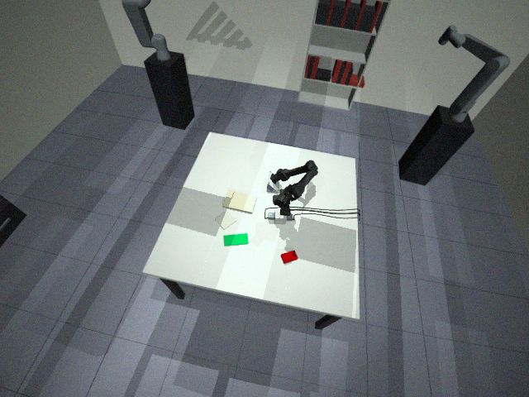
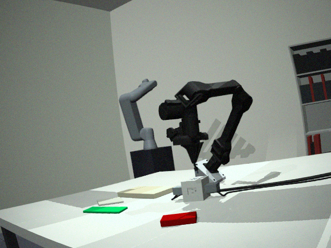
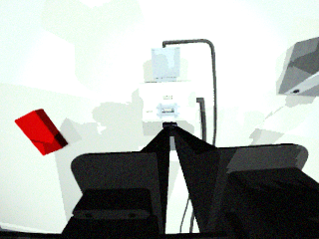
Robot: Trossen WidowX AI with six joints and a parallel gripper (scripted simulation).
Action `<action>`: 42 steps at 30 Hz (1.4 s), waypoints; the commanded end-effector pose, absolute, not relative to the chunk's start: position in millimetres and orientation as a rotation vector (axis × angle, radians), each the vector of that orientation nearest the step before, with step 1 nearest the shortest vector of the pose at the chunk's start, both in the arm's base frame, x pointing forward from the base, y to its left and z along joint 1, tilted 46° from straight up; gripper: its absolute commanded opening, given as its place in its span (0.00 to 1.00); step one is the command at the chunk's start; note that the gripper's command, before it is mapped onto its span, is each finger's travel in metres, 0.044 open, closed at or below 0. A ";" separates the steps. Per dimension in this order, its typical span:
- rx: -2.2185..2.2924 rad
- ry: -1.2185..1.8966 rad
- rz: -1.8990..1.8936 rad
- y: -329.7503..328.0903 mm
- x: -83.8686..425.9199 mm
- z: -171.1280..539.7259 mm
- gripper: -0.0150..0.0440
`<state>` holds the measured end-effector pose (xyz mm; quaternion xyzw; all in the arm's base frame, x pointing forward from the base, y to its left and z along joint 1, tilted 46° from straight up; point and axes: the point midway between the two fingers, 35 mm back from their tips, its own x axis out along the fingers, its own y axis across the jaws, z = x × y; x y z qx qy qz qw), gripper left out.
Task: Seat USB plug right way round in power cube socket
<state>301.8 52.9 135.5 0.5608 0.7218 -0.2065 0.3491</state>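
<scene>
The power cube (image 2: 189,190) (image 3: 150,95) stands on the table, its top marked by a socket (image 3: 167,111) that shows uncovered in the wrist view. My gripper (image 2: 195,164) (image 3: 170,130) points down above the cube's top and is shut on a small dark thing, which I take to be the USB plug (image 2: 196,169). The plug is out of the socket and hangs a little above the cube. In the wrist view it appears just below the socket. The fingertips hide much of it, so I cannot tell which way round it is.
Blue-grey plugs (image 2: 177,190) (image 2: 213,187) (image 3: 165,64) with black cables sit on two sides of the cube. A red block (image 1: 288,256) (image 2: 178,219) (image 3: 40,130), green slab (image 1: 235,239) (image 2: 105,210), tan block (image 1: 240,201) (image 2: 144,193) and thin pale piece (image 1: 226,219) lie around.
</scene>
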 end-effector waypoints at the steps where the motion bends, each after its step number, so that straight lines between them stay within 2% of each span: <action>1: 1.451 1.867 -0.548 53.0 301.3 133.8 0.25; 42: 1.427 1.829 -0.582 54.5 301.5 128.6 0.25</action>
